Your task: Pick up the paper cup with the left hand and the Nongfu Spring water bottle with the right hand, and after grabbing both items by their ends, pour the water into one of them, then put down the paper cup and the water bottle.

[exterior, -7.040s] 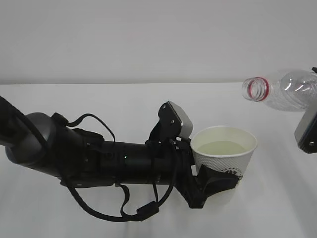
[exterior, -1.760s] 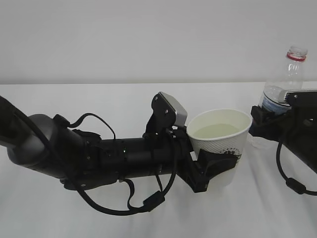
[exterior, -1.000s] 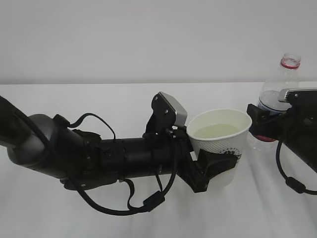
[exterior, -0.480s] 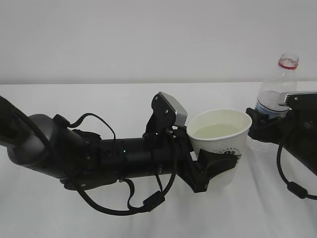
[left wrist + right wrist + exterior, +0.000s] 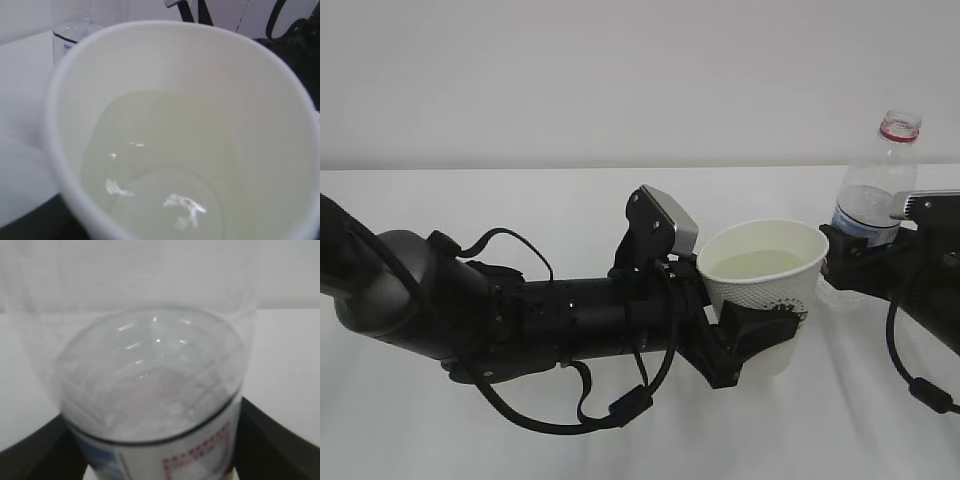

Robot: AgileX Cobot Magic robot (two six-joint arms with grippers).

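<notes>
The paper cup [image 5: 766, 285] is white and tapered, with a dimpled wall and a dark printed logo low on its side; it sits upright just right of the table's [image 5: 570, 200] middle, clamped around its middle between the black fingers of the left hand [image 5: 752, 335], whose arm lies stretched across the white surface. The Nongfu Spring water bottle [image 5: 875, 205] stands upright at the far right, clear plastic with an open neck ringed in red, near the cup but apart from it; the right hand [image 5: 860, 275] has its jaws spread around the bottle's lower body, and whether they press on it cannot be told. Only the exterior view shows both arms, the grey square plate [image 5: 665, 225] above the left wrist and the bottle's full height. The left wrist view looks at a slant into the cup, where the water [image 5: 160, 170] lies pale with small glints. The right wrist view shows the bottle's transparent shoulder close up and a strip of printed label, with black jaws on either side.
</notes>
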